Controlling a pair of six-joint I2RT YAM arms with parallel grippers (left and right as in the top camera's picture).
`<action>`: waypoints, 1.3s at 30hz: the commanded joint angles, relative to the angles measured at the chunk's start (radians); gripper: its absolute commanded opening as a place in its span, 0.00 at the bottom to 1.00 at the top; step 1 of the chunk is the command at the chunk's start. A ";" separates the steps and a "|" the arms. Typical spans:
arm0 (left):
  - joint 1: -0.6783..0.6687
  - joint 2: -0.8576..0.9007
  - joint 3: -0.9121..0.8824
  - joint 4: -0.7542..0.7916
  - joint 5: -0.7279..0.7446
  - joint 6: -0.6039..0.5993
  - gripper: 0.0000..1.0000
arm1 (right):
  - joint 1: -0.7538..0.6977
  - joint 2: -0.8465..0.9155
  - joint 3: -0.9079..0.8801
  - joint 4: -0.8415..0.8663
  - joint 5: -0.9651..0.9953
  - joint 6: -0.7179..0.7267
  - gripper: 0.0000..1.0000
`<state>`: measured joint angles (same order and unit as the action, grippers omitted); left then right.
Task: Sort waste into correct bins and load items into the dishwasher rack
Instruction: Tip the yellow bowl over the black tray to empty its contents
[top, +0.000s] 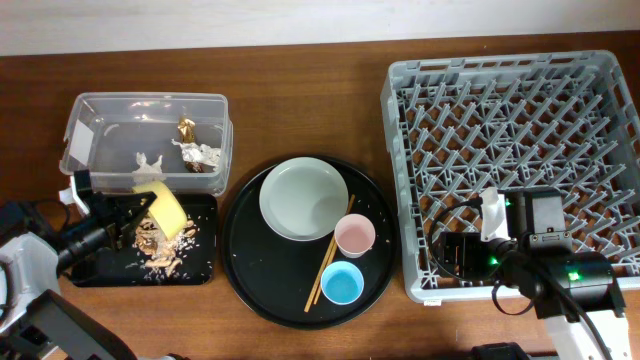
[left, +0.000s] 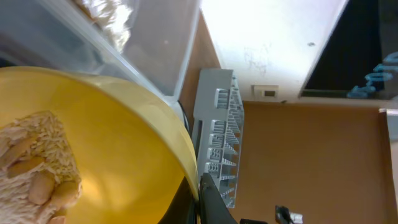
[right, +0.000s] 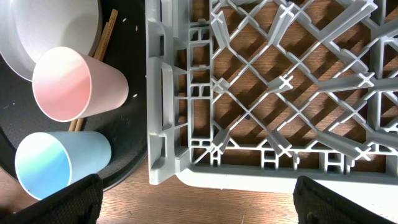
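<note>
Now my left gripper (top: 128, 212) holds one yellow bowl (top: 166, 207), tipped just above one black tray (top: 200, 270). My right gripper (right: 198, 200) is wide open over one rack (right: 186, 93), with two cups (right: 78, 84), one plate (top: 300, 198) and two chopsticks (top: 328, 258) off to its left.

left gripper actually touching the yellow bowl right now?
Touching. Left wrist view shows a black finger against the rim of the yellow bowl; overhead shows the left gripper holding the bowl tilted over the black tray.
</note>
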<state>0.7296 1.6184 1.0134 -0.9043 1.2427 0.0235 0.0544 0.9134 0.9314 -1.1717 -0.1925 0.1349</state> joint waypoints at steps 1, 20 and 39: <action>0.006 0.006 0.015 -0.001 -0.016 0.028 0.00 | 0.005 -0.003 0.019 0.000 0.009 0.005 0.99; 0.013 0.006 0.015 -0.018 0.306 0.277 0.00 | 0.005 -0.003 0.019 -0.004 0.009 0.005 0.99; 0.013 0.006 0.015 -0.014 0.295 0.303 0.00 | 0.005 0.010 0.019 -0.007 0.009 0.005 0.99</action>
<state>0.7364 1.6199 1.0134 -0.9169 1.5116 0.3000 0.0544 0.9134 0.9314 -1.1763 -0.1925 0.1345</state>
